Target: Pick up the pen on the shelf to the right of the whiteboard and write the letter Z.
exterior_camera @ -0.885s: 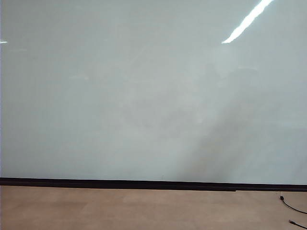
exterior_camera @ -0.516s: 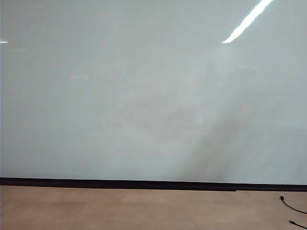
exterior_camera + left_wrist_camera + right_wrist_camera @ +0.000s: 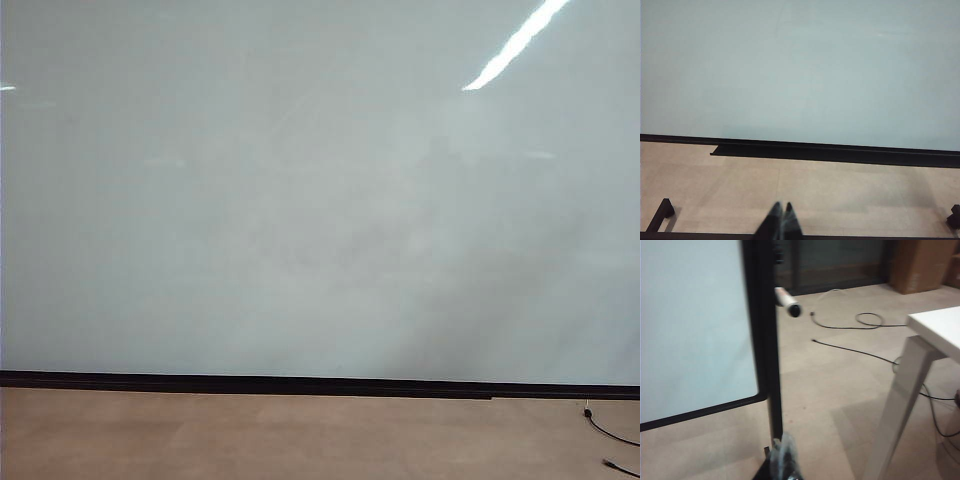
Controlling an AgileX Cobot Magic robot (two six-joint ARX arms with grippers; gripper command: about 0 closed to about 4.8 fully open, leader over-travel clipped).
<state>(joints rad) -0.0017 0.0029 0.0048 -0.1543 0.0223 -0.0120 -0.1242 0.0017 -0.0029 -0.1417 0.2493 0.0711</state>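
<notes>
The whiteboard point(image 3: 300, 200) fills the exterior view, glossy and pale, with a black strip along its lower edge; neither gripper shows there. The pen point(image 3: 786, 301), a whitish barrel with a black tip, juts out beside the black frame post point(image 3: 765, 340) at the board's right edge in the right wrist view. My right gripper point(image 3: 781, 445) is low near that post's foot, blurred and shut, well short of the pen. My left gripper point(image 3: 782, 206) hangs over the tan floor facing the whiteboard point(image 3: 800, 70), fingertips together with nothing between them. The letter Z is out of view.
A white table point(image 3: 940, 325) with a slanted leg point(image 3: 900, 405) stands right of the board. Black cables point(image 3: 867, 320) trail over the floor, one more cable point(image 3: 610, 432) at the exterior view's corner. A black ledge point(image 3: 830, 151) runs under the board. A cardboard box point(image 3: 920, 265) sits far back.
Only the faint dim reflection on the board's right half has shifted a little. Board, floor and cable look the same.
</notes>
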